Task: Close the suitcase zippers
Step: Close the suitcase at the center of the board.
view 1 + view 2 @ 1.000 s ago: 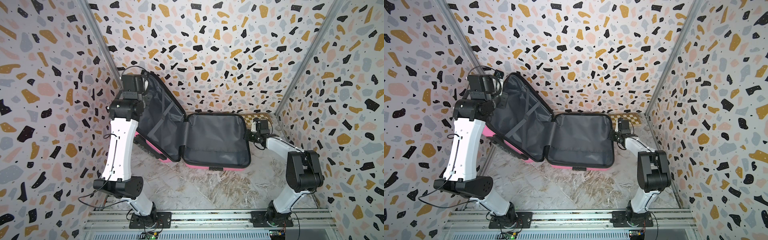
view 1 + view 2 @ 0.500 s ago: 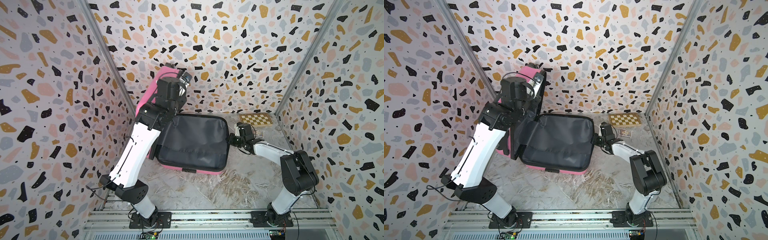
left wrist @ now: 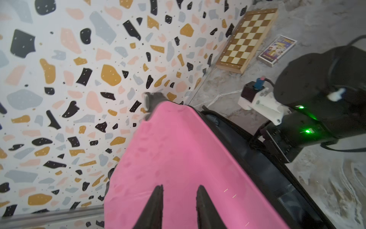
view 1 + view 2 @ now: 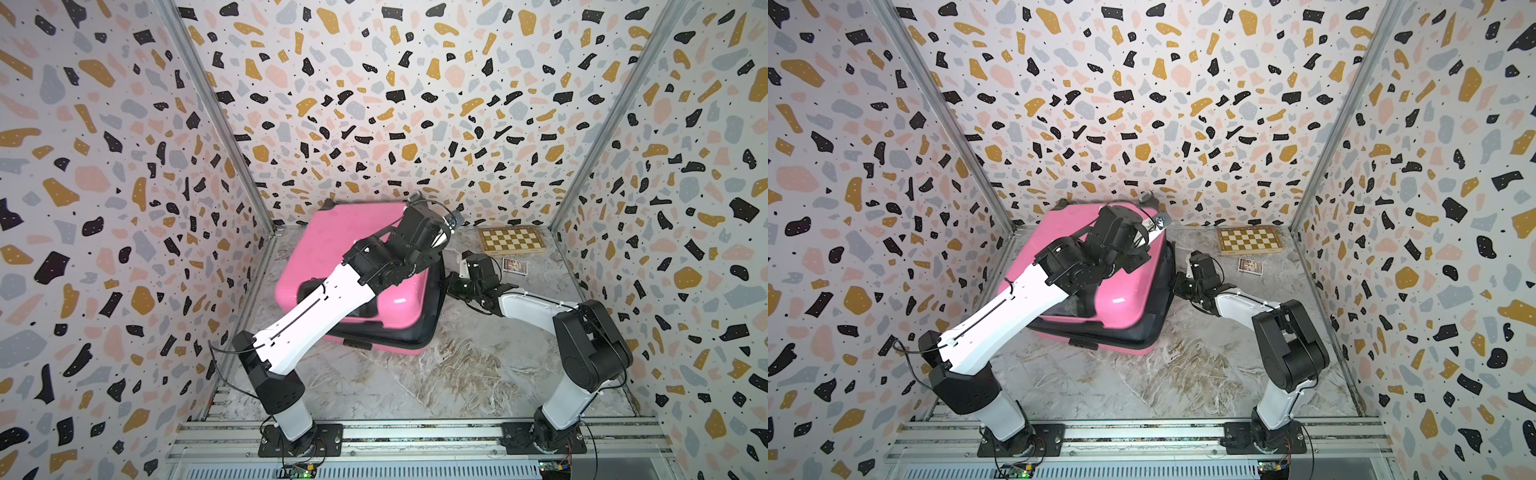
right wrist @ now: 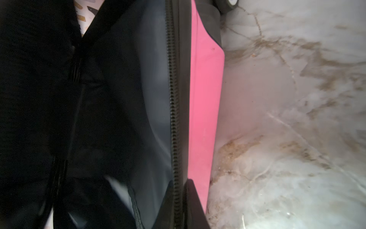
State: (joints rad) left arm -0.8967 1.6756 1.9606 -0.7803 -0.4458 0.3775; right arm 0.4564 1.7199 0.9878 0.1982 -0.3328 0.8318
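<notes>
Bench [image 4: 415, 382]: marbled top inside speckled walls. The suitcase [image 4: 324, 241] lies flat toward the far left corner. Its pink lid is folded over onto the lower shell, but the two don't sit flush. Along the right side and near edge a dark band of lining [image 4: 434, 291] shows between the shells, so there's a gap.

The left arm lies across the lid. The left end effector [image 3: 179, 188] hovers over the pink shell near the far right corner, fingers a narrow way apart, nothing between them.

The chessboard [image 4: 512, 240] sits at the back right, well apart from the case, with a small card box [image 4: 514, 266] just in front of it.

The right end effector [image 4: 449, 289] is up against the case's right edge. It's closed narrow and seems pinched on the rim band there. The wrist view shows both fingers, one on each side of the band.

The zipper track [image 5: 173, 99] has bare teeth, unmeshed, with grey lining beside it. No pull visible in any view.

Progress: the lid fold-down looks about done. Zipping not started. Left to do: seat the shells flush, find the pulls, run them round the rim.
</notes>
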